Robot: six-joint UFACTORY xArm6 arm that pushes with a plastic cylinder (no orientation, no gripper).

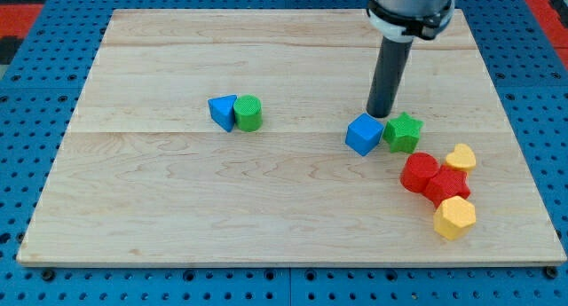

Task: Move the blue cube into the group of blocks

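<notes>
The blue cube (364,134) lies right of the board's centre, touching the green star (403,132) on its right. My tip (382,115) stands just above the blue cube's upper right corner, touching or nearly touching it, and beside the star's upper left. To the lower right lies a group: a red cylinder (418,172), a red block (446,185), a yellow heart (461,157) and a yellow hexagon (455,217).
A blue triangle block (223,112) and a green cylinder (248,113) touch each other left of centre. The wooden board (177,217) ends close to the yellow blocks at the view's right, with a blue perforated surface around it.
</notes>
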